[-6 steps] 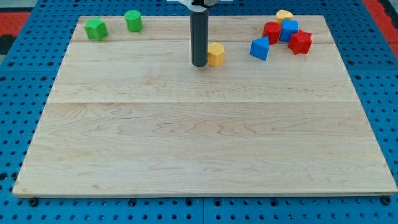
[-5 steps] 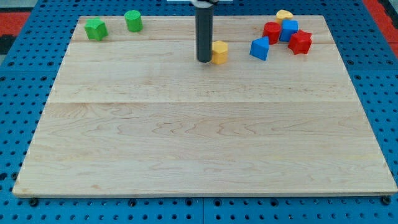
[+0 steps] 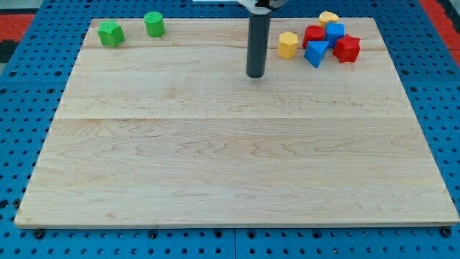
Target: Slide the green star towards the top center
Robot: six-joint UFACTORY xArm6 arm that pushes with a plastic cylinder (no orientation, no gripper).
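tip (image 3: pixel 255 75): plain rod end, no pincer to open; touches no block, upper centre of frame
green star (image 3: pixel 110 32): upper left corner, well apart from tip
yellow block (image 3: pixel 288 44): near tip, upper right

A straight rod of dark grey, almost black, is seen, round in section and of even thickness along its whole length. At its upper end, cut off by the view's top, a white collar with a dark band is fitted. My tip (image 3: pixel 255 75) is finished as a flat, blunt end, and no markings, screws or cables can be made out on it.
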